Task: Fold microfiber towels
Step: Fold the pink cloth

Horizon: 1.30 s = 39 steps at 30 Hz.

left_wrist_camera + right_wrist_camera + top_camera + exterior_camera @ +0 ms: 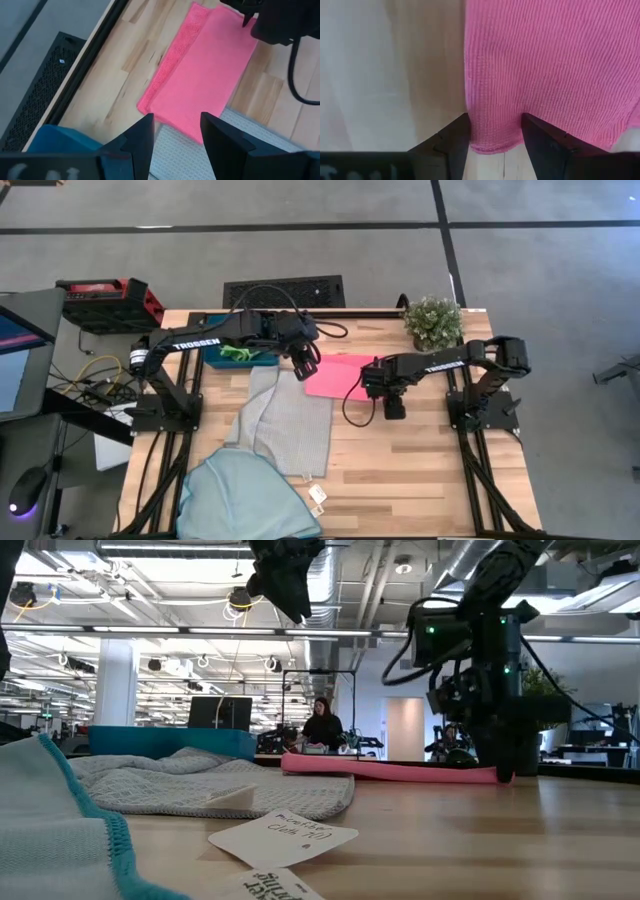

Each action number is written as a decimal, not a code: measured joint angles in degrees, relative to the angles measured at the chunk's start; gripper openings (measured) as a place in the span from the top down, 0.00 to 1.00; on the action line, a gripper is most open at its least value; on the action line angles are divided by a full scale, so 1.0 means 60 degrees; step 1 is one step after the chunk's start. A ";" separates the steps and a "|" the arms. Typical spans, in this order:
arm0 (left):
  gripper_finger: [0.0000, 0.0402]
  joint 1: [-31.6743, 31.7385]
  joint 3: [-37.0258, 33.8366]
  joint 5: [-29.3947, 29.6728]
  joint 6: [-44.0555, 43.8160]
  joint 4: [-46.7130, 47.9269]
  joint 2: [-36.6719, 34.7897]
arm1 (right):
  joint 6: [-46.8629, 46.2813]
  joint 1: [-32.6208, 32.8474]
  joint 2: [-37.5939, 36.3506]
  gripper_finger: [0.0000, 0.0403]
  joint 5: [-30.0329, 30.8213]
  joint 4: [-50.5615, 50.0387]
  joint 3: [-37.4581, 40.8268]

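A folded towel (335,376) lies at the table's (420,460) centre, upper part of the high view. A second towel (290,420) spreads lower left of it; a third (245,495) sits at the bottom left edge. A tray (240,358) is upper left, a plant (432,322) upper right. Tags (318,498) lie right of the third towel.

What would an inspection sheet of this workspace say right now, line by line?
Surface: wood table, bare on the right.
Job's things: pink towel folded flat mid-table; grey towel spread out; blue towel bunched at the near edge; green towel in the teal tray.
Clutter: paper tags by the blue towel; plant at the far right corner.
Grippers: left claw open, raised over the pink towel's left end; right claw open, straddling its edge at the table.
Cables: loop hanging from the right arm; wires left of the table.
Surroundings: open office, person far behind.
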State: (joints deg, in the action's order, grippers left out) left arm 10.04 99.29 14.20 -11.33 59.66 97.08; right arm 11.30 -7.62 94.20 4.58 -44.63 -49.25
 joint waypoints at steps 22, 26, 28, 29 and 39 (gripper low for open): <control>0.62 -0.0194 -0.0004 -0.0050 -0.0093 0.0272 0.0000 | 0.1052 -0.0251 -0.0077 0.98 0.0004 -0.0316 -0.1623; 0.62 -0.0287 -0.0004 -0.0047 -0.0345 0.0373 0.0000 | 0.1729 -0.0495 -0.0077 0.98 0.0005 0.0125 -0.2210; 0.62 -0.0316 -0.0004 -0.0047 -0.0471 0.0492 0.0000 | 0.2108 -0.0601 -0.0020 0.99 0.0005 0.0439 -0.2440; 0.62 -0.0330 -0.0004 -0.0047 -0.0539 0.0503 0.0000 | 0.2279 -0.0648 0.0004 0.99 0.0003 0.0598 -0.2529; 0.62 -0.0589 -0.0007 -0.0047 -0.1182 0.0527 0.0004 | 0.3343 -0.0721 0.1228 0.99 -0.0029 0.1255 -0.3854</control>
State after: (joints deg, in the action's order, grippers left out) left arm 6.51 99.24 13.91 -18.42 62.82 97.10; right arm 31.36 -11.94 101.57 4.40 -37.11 -72.38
